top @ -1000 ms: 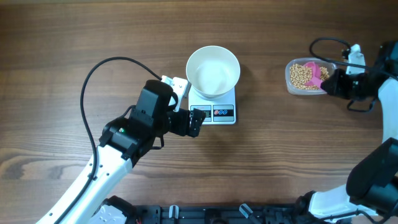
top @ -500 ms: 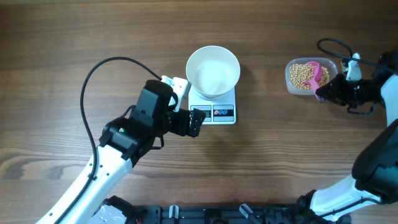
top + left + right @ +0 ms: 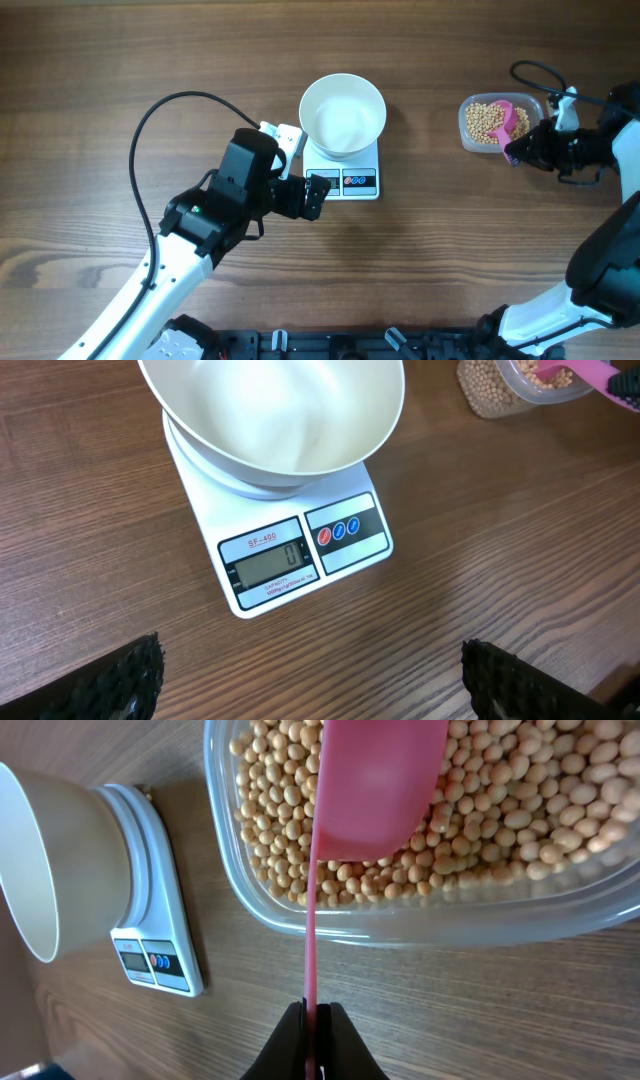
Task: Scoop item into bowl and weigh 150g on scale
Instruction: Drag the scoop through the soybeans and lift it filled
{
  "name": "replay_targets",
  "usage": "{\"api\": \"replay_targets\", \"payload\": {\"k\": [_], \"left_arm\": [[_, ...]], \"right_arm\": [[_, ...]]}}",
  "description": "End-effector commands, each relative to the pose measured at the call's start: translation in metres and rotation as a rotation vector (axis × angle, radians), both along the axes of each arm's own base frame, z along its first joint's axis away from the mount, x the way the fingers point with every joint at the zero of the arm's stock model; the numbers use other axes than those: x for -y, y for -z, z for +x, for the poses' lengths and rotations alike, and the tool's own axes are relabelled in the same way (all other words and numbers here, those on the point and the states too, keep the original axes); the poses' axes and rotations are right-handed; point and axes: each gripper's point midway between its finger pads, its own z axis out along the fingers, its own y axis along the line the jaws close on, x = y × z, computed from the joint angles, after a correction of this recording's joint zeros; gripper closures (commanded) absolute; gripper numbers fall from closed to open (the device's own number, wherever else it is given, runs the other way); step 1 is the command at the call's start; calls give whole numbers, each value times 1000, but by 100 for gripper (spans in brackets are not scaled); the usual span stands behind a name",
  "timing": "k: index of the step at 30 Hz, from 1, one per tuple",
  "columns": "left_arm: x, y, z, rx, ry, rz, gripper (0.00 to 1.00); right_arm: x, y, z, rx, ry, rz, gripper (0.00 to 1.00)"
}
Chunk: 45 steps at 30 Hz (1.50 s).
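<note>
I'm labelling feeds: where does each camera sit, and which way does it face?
Overhead: above the brown wooden table, facing straight down; both arms show.
Left wrist: on the left arm, facing the small white square scale and round white bowl; open left pincer below.
Right wrist: on the right arm, facing the clear plastic tub of tan beans; right pincer shut on the pink plastic scoop.
All three show scale and bowl.

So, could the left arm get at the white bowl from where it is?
Probably yes: the left pincer is open near the scale, and nothing stands between it and the bowl.
</note>
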Motion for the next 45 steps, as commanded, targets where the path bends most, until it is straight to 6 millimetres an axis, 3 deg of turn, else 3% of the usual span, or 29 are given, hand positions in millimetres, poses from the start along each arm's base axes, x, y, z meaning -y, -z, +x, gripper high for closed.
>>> {"api": "replay_targets", "payload": {"k": [1, 13, 26, 32, 41, 45], "left_arm": [[0, 1, 0, 9, 15, 14, 0], [0, 1, 0, 9, 15, 14, 0], [0, 1, 0, 9, 15, 14, 0], [0, 1, 0, 9, 15, 14, 0], [0, 1, 0, 9, 15, 14, 0], [0, 1, 0, 9, 15, 14, 0]], "right_arm": [[-6, 1, -3, -13, 2, 55, 96], [-12, -9, 3, 29, 18, 134, 96], [12, -10, -4, 4, 131, 165, 96], [9, -28, 2, 68, 154, 284, 96], [25, -35, -6, 78, 226, 342, 96], [19, -46, -7, 129, 191, 394, 96]]}}
